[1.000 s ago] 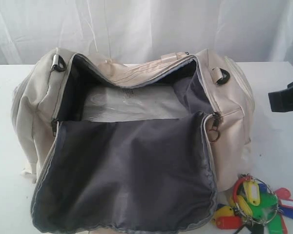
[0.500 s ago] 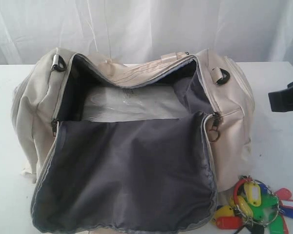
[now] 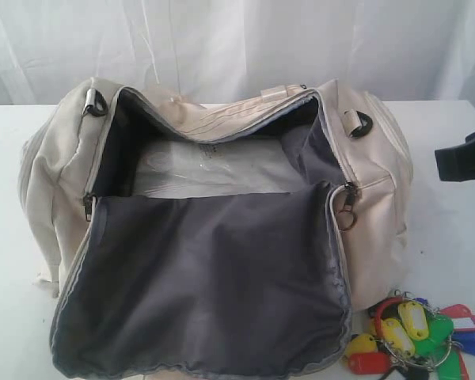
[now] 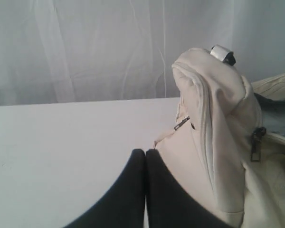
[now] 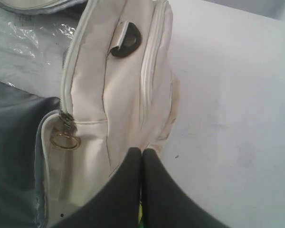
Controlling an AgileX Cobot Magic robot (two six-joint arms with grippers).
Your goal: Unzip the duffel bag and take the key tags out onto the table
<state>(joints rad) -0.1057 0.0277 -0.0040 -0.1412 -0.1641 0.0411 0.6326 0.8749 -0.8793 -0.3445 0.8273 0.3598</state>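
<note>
The cream duffel bag (image 3: 380,182) lies unzipped on the white table (image 3: 451,237), its dark grey flap folded toward the front and clear plastic showing inside. The key tags (image 3: 416,332), red, yellow, green and blue on metal rings, lie on the table by the bag's front right corner. My left gripper (image 4: 146,151) is shut and empty over the table beside the bag's end (image 4: 223,123). My right gripper (image 5: 141,150) is shut, its tips over the bag's other end (image 5: 118,95). A yellow-green sliver shows through the slit between its fingers. A dark part of that arm (image 3: 463,156) shows at the right edge.
A gold ring zipper pull (image 3: 347,218) hangs at the bag's right end, also seen in the right wrist view (image 5: 64,141). A black strap ring (image 5: 128,40) sits on that end. White curtain (image 3: 237,39) hangs behind the table. Bare table (image 5: 228,95) lies right of the bag.
The key tags have shifted slightly toward the front of the exterior view. The bag and the right arm's visible part hold still.
</note>
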